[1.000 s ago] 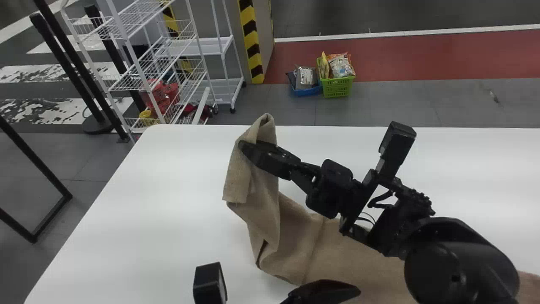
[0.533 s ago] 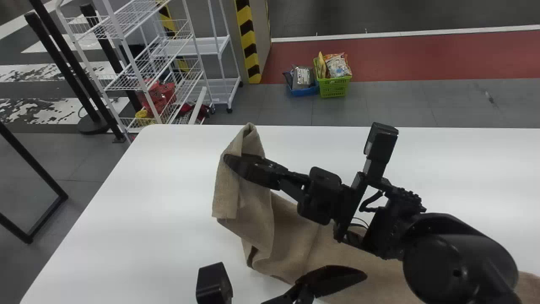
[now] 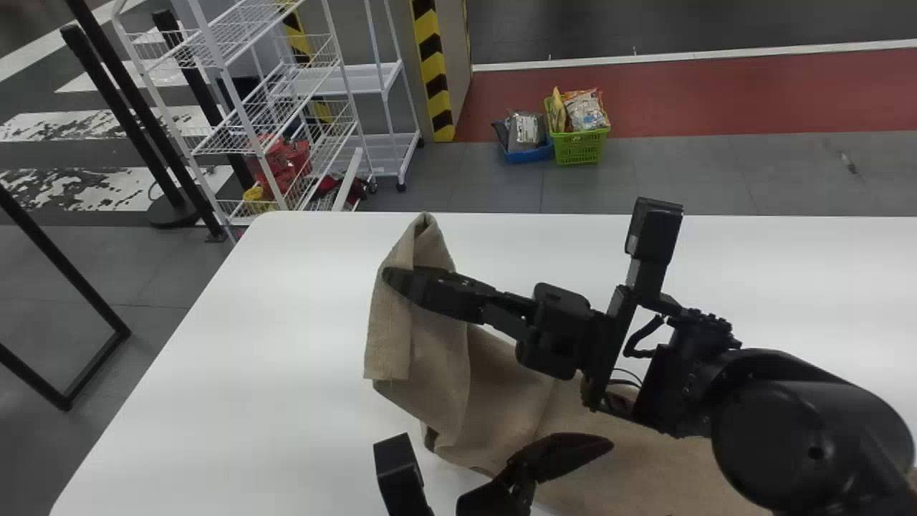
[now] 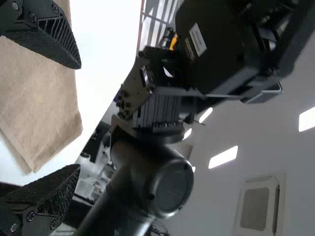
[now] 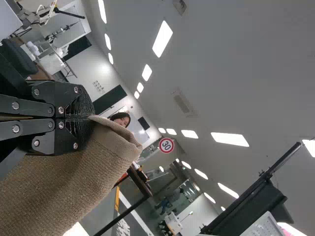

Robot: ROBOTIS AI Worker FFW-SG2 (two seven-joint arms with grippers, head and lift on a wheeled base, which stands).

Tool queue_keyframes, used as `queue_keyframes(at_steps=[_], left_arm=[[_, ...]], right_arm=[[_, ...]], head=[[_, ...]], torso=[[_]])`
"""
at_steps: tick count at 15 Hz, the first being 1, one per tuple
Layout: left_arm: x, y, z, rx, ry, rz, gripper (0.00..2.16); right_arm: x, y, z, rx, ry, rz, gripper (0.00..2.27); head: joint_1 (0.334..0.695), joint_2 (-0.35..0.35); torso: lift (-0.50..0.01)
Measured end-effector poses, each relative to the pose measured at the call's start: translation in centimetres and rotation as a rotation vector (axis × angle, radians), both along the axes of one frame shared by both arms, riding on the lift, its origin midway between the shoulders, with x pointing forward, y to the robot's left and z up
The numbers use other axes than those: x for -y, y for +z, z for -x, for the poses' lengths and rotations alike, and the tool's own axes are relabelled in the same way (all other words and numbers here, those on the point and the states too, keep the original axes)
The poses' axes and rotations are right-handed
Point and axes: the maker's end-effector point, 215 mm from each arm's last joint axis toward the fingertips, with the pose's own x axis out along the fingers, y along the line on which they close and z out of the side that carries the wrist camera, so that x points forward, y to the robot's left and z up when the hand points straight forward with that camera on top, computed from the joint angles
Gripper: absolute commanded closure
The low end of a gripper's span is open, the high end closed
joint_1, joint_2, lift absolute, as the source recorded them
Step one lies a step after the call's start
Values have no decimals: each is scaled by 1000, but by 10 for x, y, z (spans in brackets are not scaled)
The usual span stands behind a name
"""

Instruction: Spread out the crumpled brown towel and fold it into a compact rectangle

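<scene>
The right hand (image 3: 402, 281) is holding the towel (image 3: 438, 365), its 2 fingers closing on the cloth near a folded-over edge. That end of the towel is hanging from the grip toward the far left part of the bench (image 3: 243, 337), with a flap drooping on the left side. The rest is running back beneath the right arm toward the near right, lying on the white top. In the right wrist view the fingertips are pressing together and the brown cloth is draping beside them.

The left hand (image 3: 559, 459) is moving at the near edge of the head view, close to the towel. Its 2 fingers are standing wide apart, and in the left wrist view a corner of the towel is lying beyond them on the bench.

Past the bench, a white wire rack (image 3: 247, 118) is standing on the floor, and a green basket (image 3: 579, 148) is sitting beside a blue one.
</scene>
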Motion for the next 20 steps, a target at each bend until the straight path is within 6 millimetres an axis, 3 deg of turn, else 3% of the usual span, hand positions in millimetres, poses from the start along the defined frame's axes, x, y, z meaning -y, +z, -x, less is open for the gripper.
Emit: queue_keyframes(at_steps=[5,8,15,20], left_arm=[[8,-17,-13,0,47,-73,103],[0,-26,-25,14,104,-117,103],[-48,-46,-56,30,221,-208,103],[-75,-58,-67,14,278,-253,103]], right_arm=[[2,18,5,-1,8,-53,1217],[5,25,8,-13,13,-86,1220],[11,43,24,-16,33,-132,1217],[31,51,20,-24,1,-170,1217]], head=[[695,186],[695,189],[695,243],[695,251]], torso=[[-127],[-127],[-127],[-127]])
